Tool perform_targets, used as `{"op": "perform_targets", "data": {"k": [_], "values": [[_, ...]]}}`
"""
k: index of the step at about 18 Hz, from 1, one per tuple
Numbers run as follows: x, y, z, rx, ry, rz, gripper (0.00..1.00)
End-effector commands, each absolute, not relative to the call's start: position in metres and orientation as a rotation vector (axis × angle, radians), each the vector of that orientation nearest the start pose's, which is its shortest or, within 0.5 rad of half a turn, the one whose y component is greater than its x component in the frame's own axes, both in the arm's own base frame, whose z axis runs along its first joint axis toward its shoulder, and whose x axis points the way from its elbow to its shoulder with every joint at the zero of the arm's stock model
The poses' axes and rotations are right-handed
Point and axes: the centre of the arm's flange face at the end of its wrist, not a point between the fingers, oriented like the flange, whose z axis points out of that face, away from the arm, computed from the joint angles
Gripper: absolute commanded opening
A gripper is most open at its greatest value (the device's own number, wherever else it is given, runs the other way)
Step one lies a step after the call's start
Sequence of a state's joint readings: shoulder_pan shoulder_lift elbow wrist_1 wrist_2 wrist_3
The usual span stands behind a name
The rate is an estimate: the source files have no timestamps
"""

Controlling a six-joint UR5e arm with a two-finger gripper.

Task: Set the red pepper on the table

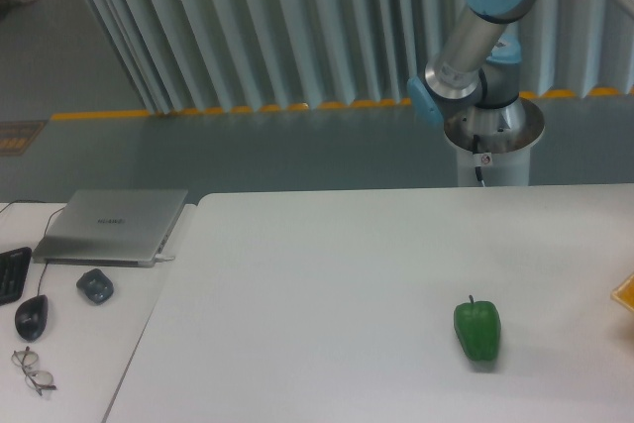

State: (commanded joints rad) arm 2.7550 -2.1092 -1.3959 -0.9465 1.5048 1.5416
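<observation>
The red pepper is out of view. The large white table fills the lower part of the picture. A green bell pepper lies on it at the right. Only the upper links of the arm show at the top right, running out of the frame. The gripper itself is out of view.
The arm's metal base stands behind the table's far edge. A smaller white desk at the left holds a closed laptop, two mice, a keyboard corner and glasses. An orange-yellow object peeks in at the right edge.
</observation>
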Motion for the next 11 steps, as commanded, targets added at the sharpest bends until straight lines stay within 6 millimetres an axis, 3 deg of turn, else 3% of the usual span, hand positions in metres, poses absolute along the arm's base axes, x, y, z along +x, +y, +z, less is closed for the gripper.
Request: {"op": "perform_targets", "data": {"k": [11], "values": [[-0.59, 0.402, 0.311, -2.957, 0.576, 0.344, 0.0]]}}
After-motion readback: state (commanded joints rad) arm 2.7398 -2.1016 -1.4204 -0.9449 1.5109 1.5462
